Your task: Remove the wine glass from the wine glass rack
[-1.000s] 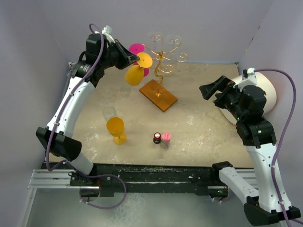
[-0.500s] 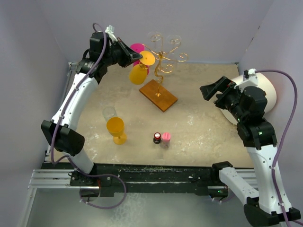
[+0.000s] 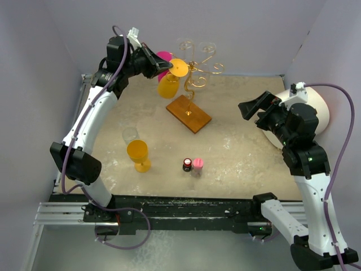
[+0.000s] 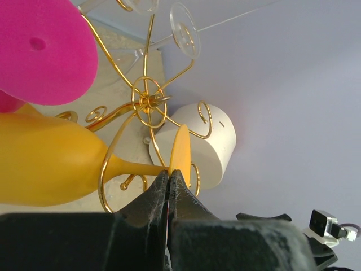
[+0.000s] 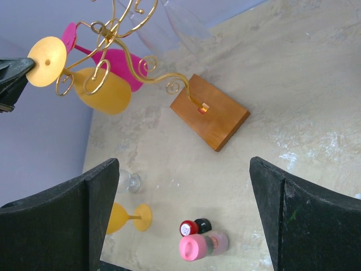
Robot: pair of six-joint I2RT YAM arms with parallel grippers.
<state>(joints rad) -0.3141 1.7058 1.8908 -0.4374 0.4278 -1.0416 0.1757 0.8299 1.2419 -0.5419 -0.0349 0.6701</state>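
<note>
Yellow opaque wine glass [image 3: 168,86], hanging bowl-down from a curled arm of the wine glass rack [image 3: 189,114], a thin gold wire stand on a flat brown wooden base at the far centre of the table. The left wrist view shows its stem lying inside a wire loop, so it is not yet free.

The left gripper [image 4: 169,176] is pinched nearly closed on the rim of the glass's flat round foot. The right gripper [image 3: 246,108] hangs well apart at the right, fingers spread wide, holding nothing.

Judged from its solid colour, the glass is probably plastic: light, stiff and smooth. The thin foot rim offers little purchase, so the glass may pivot or slip. The stem just under the foot would likely give a surer hold. The wire stand looks light and could tip or drag if the foot catches the scroll.

A pink wine glass [image 3: 163,58] hangs just beside it. Clear glasses [image 3: 197,46] hang behind. A second yellow glass [image 3: 138,153] and two small bottles [image 3: 192,165] stand nearer the arms.
</note>
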